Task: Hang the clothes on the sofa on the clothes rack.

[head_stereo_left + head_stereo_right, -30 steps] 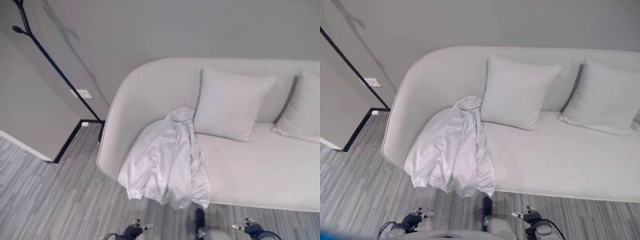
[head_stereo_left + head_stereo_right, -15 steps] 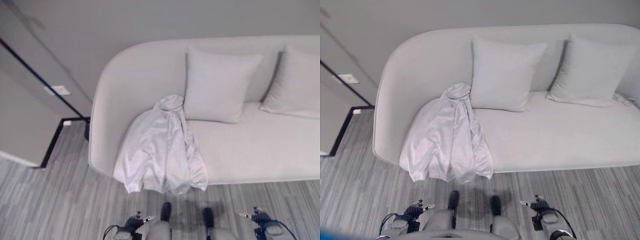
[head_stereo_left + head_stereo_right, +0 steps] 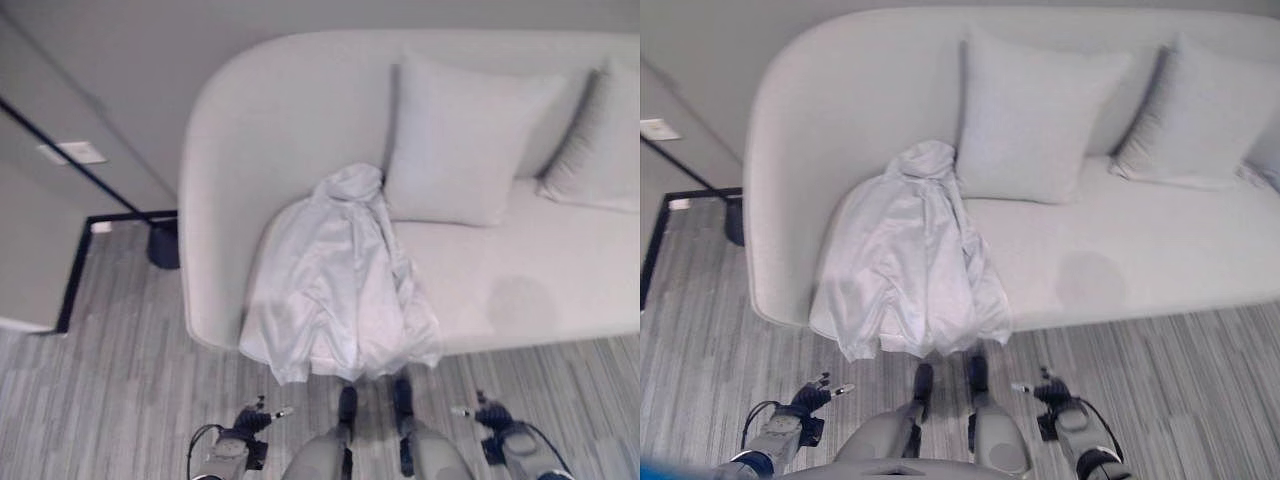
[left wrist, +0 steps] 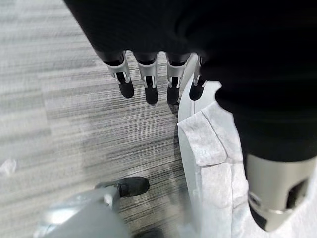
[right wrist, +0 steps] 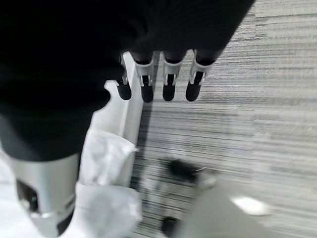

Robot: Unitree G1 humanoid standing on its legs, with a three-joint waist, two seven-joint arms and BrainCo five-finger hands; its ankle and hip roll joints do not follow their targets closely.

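Note:
A pale grey jacket [image 3: 337,285] lies draped over the left end of the light sofa [image 3: 230,130], its hem hanging over the front edge; it also shows as the jacket [image 3: 912,265] in the right eye view. The clothes rack's black pole [image 3: 75,160] slants down to its dark base [image 3: 163,245] left of the sofa. My left hand [image 3: 252,421] hangs low over the floor below the jacket, fingers [image 4: 148,82] straight and holding nothing. My right hand [image 3: 488,415] hangs likewise to the right, fingers [image 5: 167,82] straight and empty. Jacket hem [image 4: 213,163] shows near the left hand.
Two pale cushions [image 3: 460,140] [image 3: 1200,110] lean on the sofa back. A wall with a white socket [image 3: 70,152] and black floor trim [image 3: 75,275] stands at the left. Grey striped floor [image 3: 110,400] lies in front of the sofa.
The camera has moved closer to the sofa and tilted down, so the whole scene has shifted. Both hands still hang low and open; the jacket lies as before.

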